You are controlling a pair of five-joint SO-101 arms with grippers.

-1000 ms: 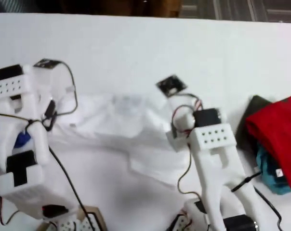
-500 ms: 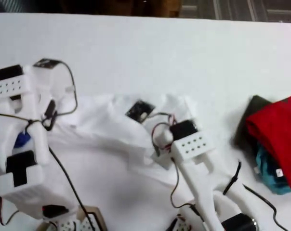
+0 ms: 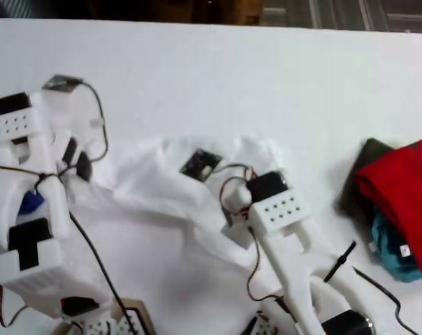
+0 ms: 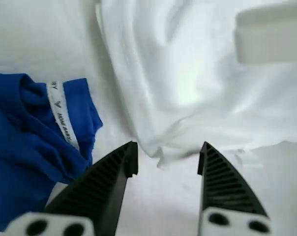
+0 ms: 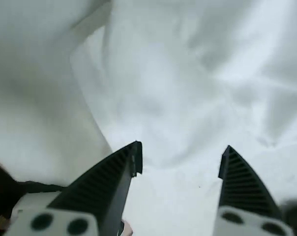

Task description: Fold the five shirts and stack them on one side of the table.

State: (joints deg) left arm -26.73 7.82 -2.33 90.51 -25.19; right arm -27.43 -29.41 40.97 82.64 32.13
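- Lying soft and wrinkly, the white shirt [image 3: 162, 185] is bunching on the smooth white table [image 3: 197, 70].
- Left gripper [image 4: 168, 150] and right gripper [image 5: 182, 147] are hanging spread apart above it.

- White shirt [image 3: 151, 185]: unfolded and rumpled, lying in loose creases across the middle of the table [image 3: 281, 77].
- Red shirt [image 3: 399, 188]: folded, on top of a pile at the table's right side.
- Dark shirt [image 3: 361, 171]: in the same pile, showing past the red shirt's far-left edge.
- Teal shirt [image 3: 393, 255]: under the red shirt, showing at its near edge.
- Blue shirt [image 4: 30, 142]: crumpled, with its neck label showing, near the white shirt at the table's left side.
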